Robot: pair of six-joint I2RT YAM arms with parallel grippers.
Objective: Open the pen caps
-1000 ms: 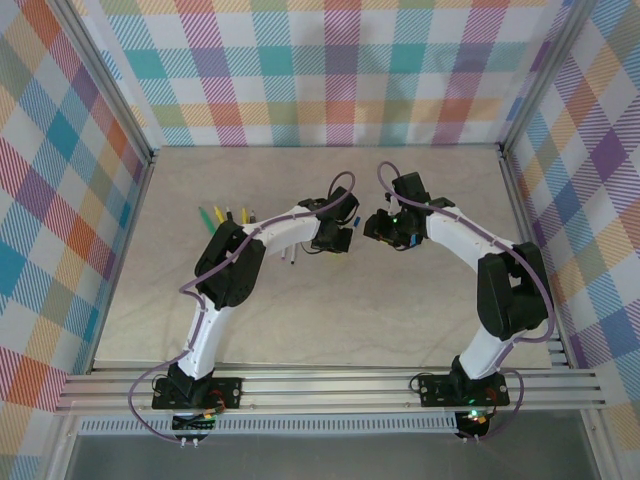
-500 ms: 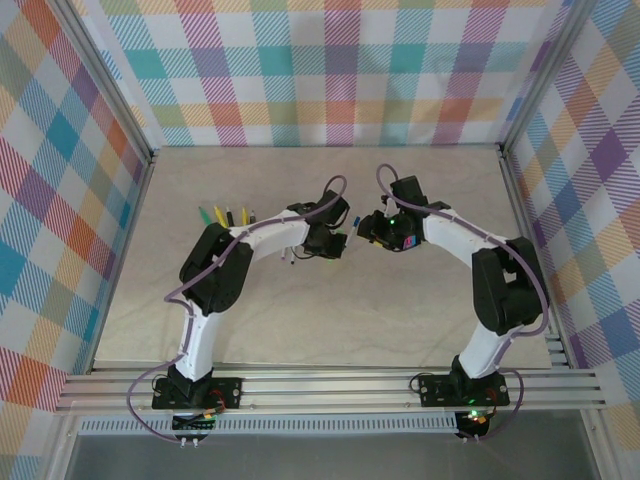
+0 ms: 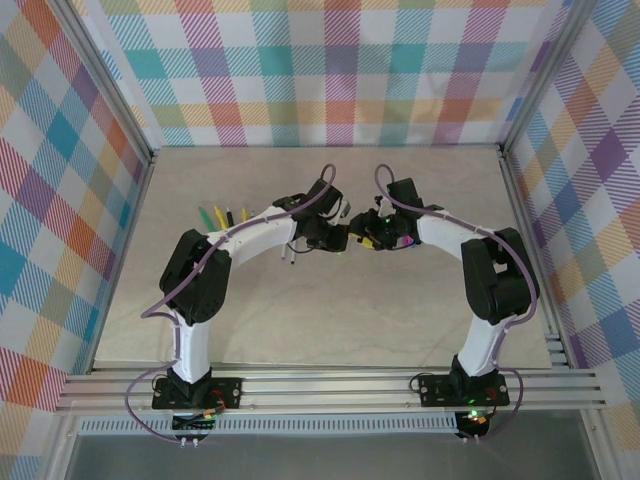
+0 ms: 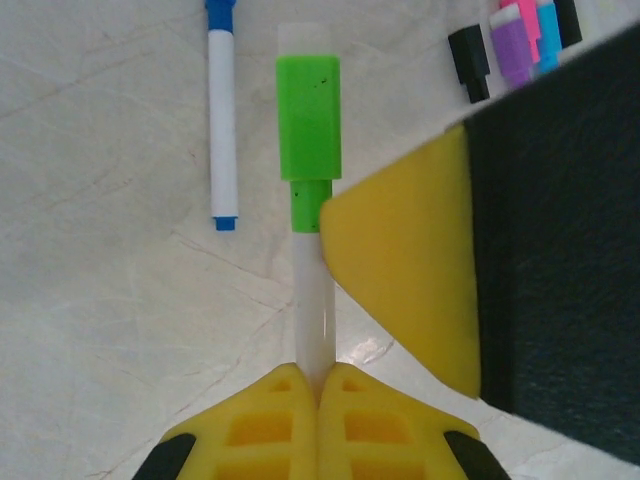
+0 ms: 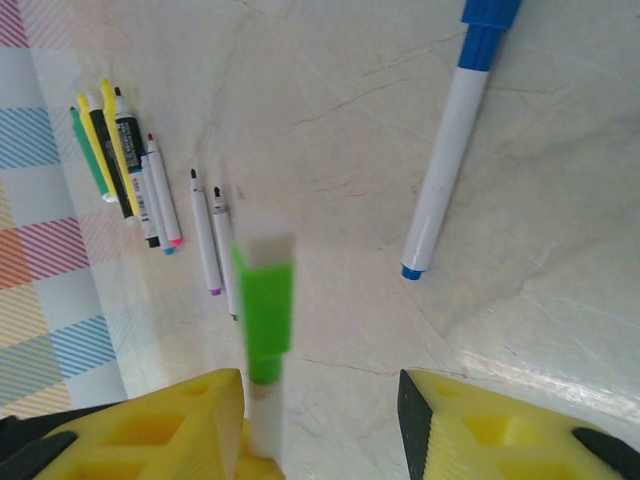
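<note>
The left gripper (image 4: 320,385) is clenched on the white barrel of a pen (image 4: 312,300), its two yellow fingers pressed together around it. The pen points away from the left wrist camera, and the green cap (image 4: 308,120) sits on its far end above a narrower green collar, with a short white tip beyond the cap.

The right gripper (image 5: 320,400) is released, its fingers partly open. In the right wrist view the capped end stands between them, close beside one finger (image 5: 150,430) and well apart from the other. In the left wrist view one yellow right finger (image 4: 400,280) touches the green collar from the side. In the top view both grippers meet nose to nose near the middle of the tabletop (image 3: 300,300).

A blue pen (image 4: 222,110) with a white barrel lies flat on the tabletop just beside the held pen and roughly parallel to it, its blue cap on. Loose caps (image 4: 512,50), black, purple, pink and blue, lie grouped near the right gripper's body, partly hidden by it.

Well apart, toward the left wall, a row of pens (image 5: 120,170) lies side by side, green, yellow and dark ones among them. Two thin white pens (image 5: 205,230) lie next to the row with their tips bare
</note>
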